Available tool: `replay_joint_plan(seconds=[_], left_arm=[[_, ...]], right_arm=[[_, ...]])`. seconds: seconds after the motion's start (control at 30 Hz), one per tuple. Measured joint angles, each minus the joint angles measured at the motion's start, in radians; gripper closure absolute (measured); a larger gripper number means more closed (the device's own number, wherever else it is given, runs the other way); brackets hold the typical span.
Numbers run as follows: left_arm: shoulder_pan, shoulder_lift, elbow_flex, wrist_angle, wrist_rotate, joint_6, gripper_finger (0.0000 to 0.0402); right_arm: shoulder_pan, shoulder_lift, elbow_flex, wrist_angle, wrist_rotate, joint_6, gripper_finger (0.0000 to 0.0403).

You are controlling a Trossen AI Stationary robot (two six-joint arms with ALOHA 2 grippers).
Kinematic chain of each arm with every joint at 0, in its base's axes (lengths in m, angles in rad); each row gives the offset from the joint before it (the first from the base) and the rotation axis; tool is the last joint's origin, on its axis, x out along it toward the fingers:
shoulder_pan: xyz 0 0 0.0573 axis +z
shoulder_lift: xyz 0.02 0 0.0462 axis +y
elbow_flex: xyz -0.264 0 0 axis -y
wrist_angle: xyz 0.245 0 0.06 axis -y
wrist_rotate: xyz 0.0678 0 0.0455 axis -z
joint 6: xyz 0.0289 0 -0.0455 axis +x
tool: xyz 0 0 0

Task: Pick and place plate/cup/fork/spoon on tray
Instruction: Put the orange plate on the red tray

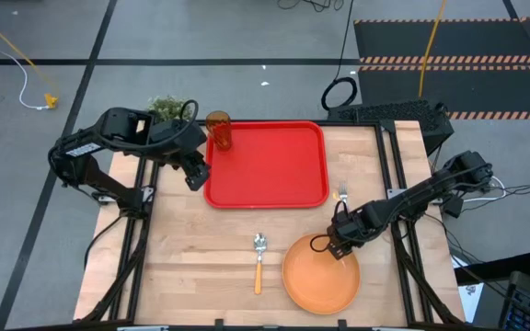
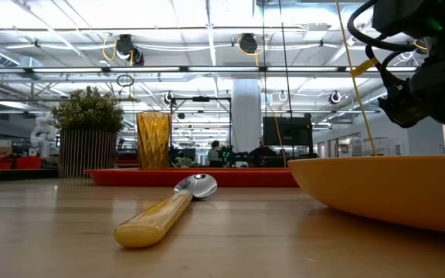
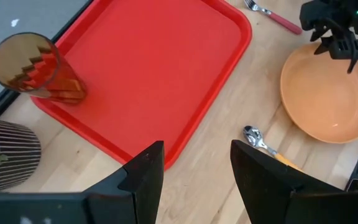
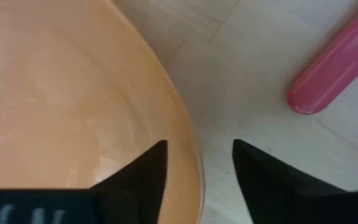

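The orange plate point(image 1: 320, 274) lies on the table near the front right. My right gripper point(image 1: 336, 246) is open at its far rim point(image 4: 188, 137), one finger over the inside and one outside, with gaps on both sides. The red-handled fork point(image 1: 343, 196) lies on the table just beyond it, and its handle end shows in the right wrist view point(image 4: 334, 74). The orange-handled spoon point(image 1: 259, 262) lies on the table left of the plate. The amber cup point(image 1: 218, 131) stands upright in the far left corner of the red tray point(image 1: 265, 165). My left gripper point(image 1: 196, 175) is open and empty by the tray's left near corner.
A potted green plant point(image 1: 168, 108) stands on the table just beyond the tray's far left corner, next to the cup. Bare wood lies between the tray and the table's near edge, around the spoon.
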Motion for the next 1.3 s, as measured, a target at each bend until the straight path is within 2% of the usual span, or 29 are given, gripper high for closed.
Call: replay_joint_plan(seconds=[0.3, 0.37, 0.6, 0.87, 1.03, 1.3], left_arm=[[0.001, 0.0, 0.0, 0.0, -0.052, 0.001, 0.0215], [0.002, 0.0, 0.0, 0.0, -0.052, 0.001, 0.0215], [0.002, 0.001, 0.0, 0.0, -0.053, -0.013, 0.0215], [0.002, 0.001, 0.0, 0.0, -0.141, -0.03, 0.0215], [0.001, 0.001, 0.0, -0.001, -0.177, -0.029, 0.0215], [0.002, 0.001, -0.001, -0.004, -0.217, -0.029, 0.0215]], right_arm=[[0.0, 0.0, 0.0, 0.008, -0.003, 0.015, 0.0375], [0.0, -0.004, 0.0, 0.03, -0.009, 0.031, 0.0394], [-0.021, -0.081, 0.023, 0.029, -0.056, 0.095, 0.04], [-0.096, -0.21, 0.124, -0.097, -0.051, 0.143, 0.0402], [-0.179, -0.238, 0.209, -0.151, 0.007, 0.131, 0.0402], [-0.369, -0.21, 0.353, -0.154, 0.058, -0.02, 0.0402]])
